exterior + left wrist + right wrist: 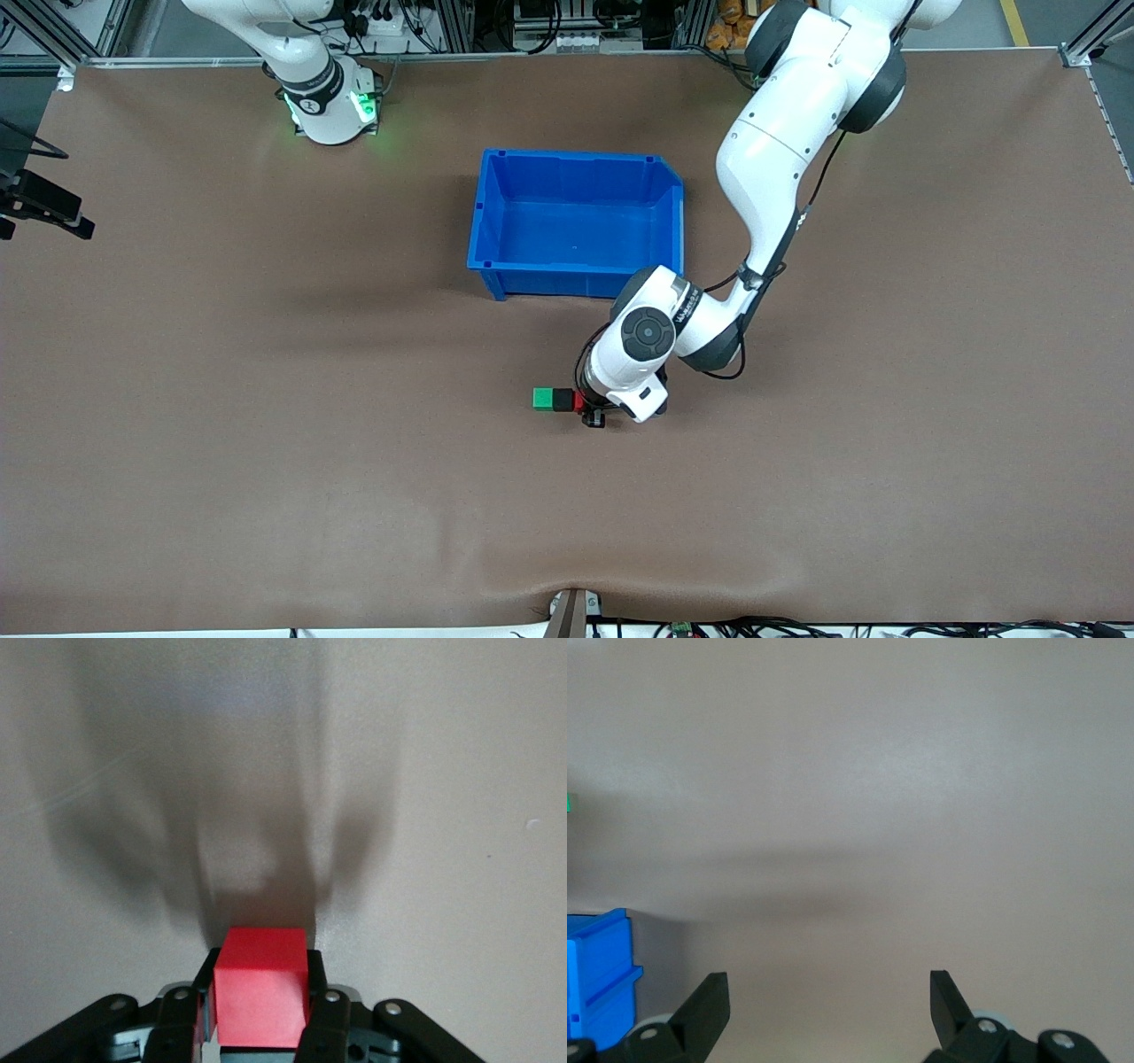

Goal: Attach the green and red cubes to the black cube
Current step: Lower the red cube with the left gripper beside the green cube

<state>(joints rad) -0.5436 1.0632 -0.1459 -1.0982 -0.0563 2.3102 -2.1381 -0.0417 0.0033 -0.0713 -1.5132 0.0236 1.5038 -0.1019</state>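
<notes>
Left gripper (pixel 592 409) is down at the table (pixel 266 399), fingers pinched tight on the red cube (pixel 578 401); in the left wrist view you can see that cube (pixel 260 988) squeezed between the two black fingers (pixel 316 992), its top face and one side lit up bright; the gripper itself (pixel 261 1010) sits low over the brown surface with a big soft shadow spread out past it.

From the front camera, the three cubes sit in a short row; green cube (pixel 542 399) at the end toward the right arm's side of the table, black cube (pixel 562 400) in the middle touching it, red one at the 3 o'clock end of the row, right up against the black; can't tell if red and black are fully mated or just touching, the wrist blocks part of it.

Blue bin (pixel 576 221) is at roughly 12 o'clock from the cubes, farther from the front camera, nothing in it; the left arm's elbow passes just beside the bin's corner.

Right gripper (pixel 828 1010) has its fingers spread wide with nothing between them; that arm is just waiting; its wrist view shows bare table, a corner of the bin (pixel 598 979) and a sliver of green (pixel 570 803) at the edge.
</notes>
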